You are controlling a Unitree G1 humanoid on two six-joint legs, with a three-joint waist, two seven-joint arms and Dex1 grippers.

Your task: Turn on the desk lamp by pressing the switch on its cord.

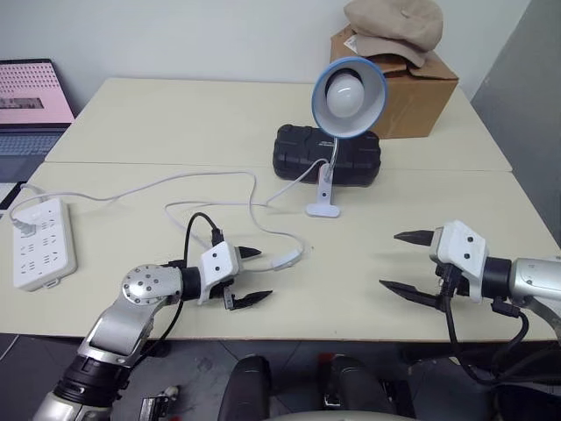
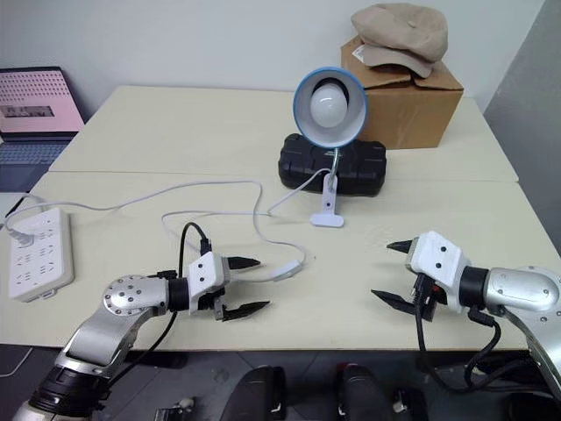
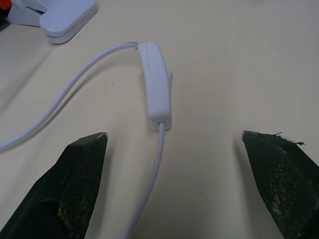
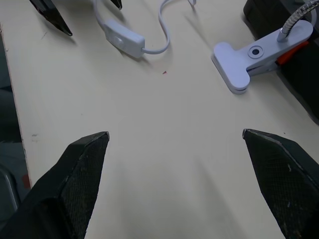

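One cap rests atop the cardboard box.

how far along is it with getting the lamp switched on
Done: the left tool is lined up, open, just short of the switch on the cord. In hand: closing in on it. Left: the press; the desk lamp looks unlit. The right tool hangs open, apart.

Laptop cut off at frame edge; cord plug end indistinct.
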